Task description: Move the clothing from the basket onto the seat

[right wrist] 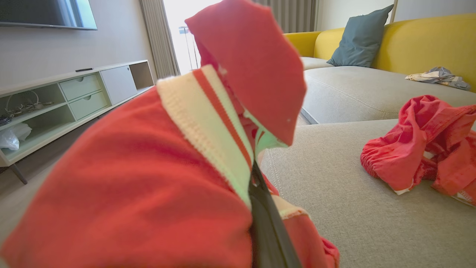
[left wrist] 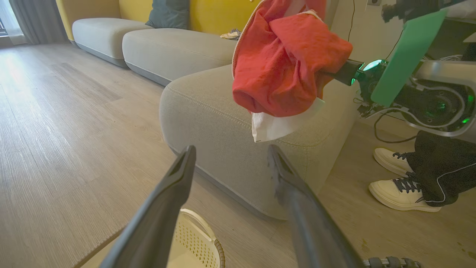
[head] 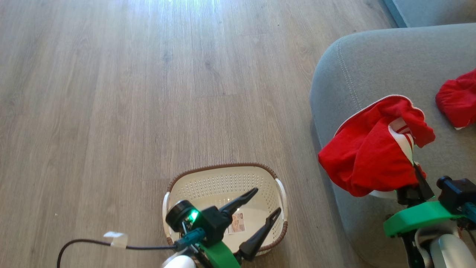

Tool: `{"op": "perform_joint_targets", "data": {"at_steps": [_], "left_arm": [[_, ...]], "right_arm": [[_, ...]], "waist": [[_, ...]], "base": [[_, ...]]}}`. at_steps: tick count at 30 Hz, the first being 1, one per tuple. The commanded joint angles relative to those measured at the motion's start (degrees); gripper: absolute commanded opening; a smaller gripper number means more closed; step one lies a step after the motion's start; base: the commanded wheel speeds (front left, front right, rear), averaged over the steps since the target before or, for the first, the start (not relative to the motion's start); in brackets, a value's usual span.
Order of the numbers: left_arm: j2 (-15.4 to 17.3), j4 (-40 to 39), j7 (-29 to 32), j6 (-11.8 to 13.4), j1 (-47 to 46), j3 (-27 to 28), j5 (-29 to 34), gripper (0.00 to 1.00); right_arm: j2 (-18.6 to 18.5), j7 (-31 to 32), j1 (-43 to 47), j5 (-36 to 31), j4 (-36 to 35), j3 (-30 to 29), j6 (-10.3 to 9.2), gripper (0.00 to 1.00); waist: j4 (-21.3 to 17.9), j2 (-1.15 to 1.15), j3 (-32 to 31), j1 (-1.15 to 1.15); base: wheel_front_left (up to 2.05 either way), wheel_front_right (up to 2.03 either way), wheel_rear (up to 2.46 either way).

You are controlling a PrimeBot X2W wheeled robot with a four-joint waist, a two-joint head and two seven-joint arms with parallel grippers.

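A red garment with white trim hangs from my right gripper, which is shut on it above the near corner of the grey seat. In the right wrist view this garment drapes over the fingers. A second red garment lies on the seat further right, also in the right wrist view. My left gripper stands open over the cream basket, nothing between its fingers. The left wrist view shows the hanging garment and a bit of the basket.
Wood floor spreads left of the seat. A black cable with white tape runs from my left gripper's camera. A person's shoes stand on the floor behind the seat's corner. More sofa sections and a TV cabinet lie further off.
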Motion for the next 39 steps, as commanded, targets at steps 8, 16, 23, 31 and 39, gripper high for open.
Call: {"op": "perform_joint_targets", "data": {"at_steps": [8, 16, 23, 31, 39], "left_arm": [[0.20, -0.76, -0.56, -0.08, -0.74, 1.95, -0.63, 1.00], [-0.06, -0.74, -0.56, -0.08, -0.90, 2.06, -0.73, 1.00], [-0.17, -1.39, -0.56, -0.08, -0.68, 3.01, -0.42, 1.00], [-0.19, -2.96, -0.56, -0.08, -0.91, 3.61, 0.19, 1.00], [-0.26, -3.49, -0.56, -0.08, -2.57, 3.80, 0.92, 1.00]], "right_arm": [[-0.22, -0.55, -1.41, -0.34, -1.36, 0.90, -0.01, 0.00], [-0.25, -0.55, -1.78, -0.36, -1.27, 1.29, -0.01, 0.00], [-0.72, -0.55, -2.32, -0.34, -1.57, 1.55, -0.01, 0.00], [-1.71, -0.55, -2.90, -0.05, -2.75, 0.87, -0.01, 0.00], [-1.41, -0.55, -3.64, -0.08, -3.58, -0.03, -0.01, 0.00]], "waist": [[0.18, 0.00, -0.14, 0.00], [0.44, 0.00, -0.28, 0.00], [-0.72, 0.00, -0.23, 0.00], [-6.73, 0.00, 0.99, 0.00], [-15.50, 0.00, 3.19, 0.00]], "base": [[0.00, 0.00, 0.00], [0.00, 0.00, 0.00], [0.00, 0.00, 0.00], [0.00, 0.00, 0.00], [0.00, 0.00, 0.00]]}}
